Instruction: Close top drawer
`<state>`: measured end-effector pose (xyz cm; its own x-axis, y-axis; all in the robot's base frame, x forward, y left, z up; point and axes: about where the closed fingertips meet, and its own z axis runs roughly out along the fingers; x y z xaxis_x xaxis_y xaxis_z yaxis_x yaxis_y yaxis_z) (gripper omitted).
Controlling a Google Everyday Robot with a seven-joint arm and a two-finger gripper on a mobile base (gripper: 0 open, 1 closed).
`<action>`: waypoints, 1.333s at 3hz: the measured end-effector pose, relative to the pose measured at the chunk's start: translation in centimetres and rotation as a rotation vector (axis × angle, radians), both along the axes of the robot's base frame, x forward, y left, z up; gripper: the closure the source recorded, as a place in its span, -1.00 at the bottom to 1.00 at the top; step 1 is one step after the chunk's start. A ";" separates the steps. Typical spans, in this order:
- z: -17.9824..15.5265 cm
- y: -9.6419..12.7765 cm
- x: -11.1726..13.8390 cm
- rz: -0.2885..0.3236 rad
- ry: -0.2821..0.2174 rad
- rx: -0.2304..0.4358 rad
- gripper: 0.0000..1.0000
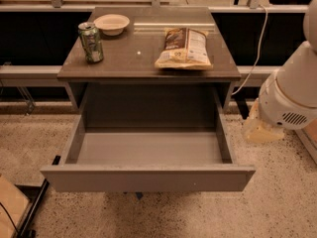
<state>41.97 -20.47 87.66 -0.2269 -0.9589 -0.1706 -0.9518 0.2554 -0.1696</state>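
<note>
Nearest the camera is the speckled floor (277,202), with a tan board (9,205) and a dark bar (35,207) at the lower left corner. Just above it the top drawer (148,178) stands pulled far out of the cabinet. Its plain flat grey front faces the camera and its grey box interior is exposed from side wall to side wall. To the right of the drawer, level with its right side wall but apart from it, hangs the gripper (261,129), a cream-coloured part below the thick white arm (292,93). It touches neither the drawer nor the cabinet. It seems to be turned away from the camera, so I cannot tell how its jaws stand. Behind the drawer rises the cabinet's grey counter (133,63). A green drink can (91,42) stands upright near the counter's left edge, and a snack bag (184,47) lies flat on the right half. A small white speck (139,53) sits between the two. Farther back, near the left rear corner, is a shallow pale bowl (112,24), just behind the can. A white cable (255,58) hangs down past the counter's right rear corner.
</note>
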 end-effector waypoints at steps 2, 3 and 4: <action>-2.4 1.0 -0.2 0.008 0.023 0.040 1.00; -6.6 2.6 -0.7 0.020 0.069 0.089 1.00; -11.4 3.1 -1.5 -0.008 0.132 0.129 1.00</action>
<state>40.49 -17.35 76.25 -0.2626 -0.9291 -0.2604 -0.9616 0.2742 -0.0085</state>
